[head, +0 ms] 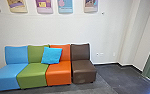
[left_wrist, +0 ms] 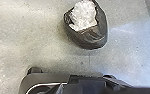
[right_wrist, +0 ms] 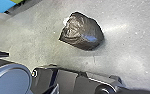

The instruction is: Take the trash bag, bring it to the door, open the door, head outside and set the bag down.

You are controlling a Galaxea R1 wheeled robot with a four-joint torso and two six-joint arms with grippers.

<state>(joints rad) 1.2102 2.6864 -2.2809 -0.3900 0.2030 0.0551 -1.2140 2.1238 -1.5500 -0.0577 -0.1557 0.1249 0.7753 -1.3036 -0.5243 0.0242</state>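
The grey floor (left_wrist: 28, 45) carries the trash bag, apart from the robot's dark base plate (left_wrist: 48, 77). The black trash bag (left_wrist: 91, 41) looks a little longer from mouth to rounded end; nothing grips it. White contents (left_wrist: 83, 15) show plainly from the left wrist, mostly hidden from the right. Which jaws are nearer, or open or closed, I cannot tell.

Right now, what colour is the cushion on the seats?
Bright blue; the cushion shows best in the head view.
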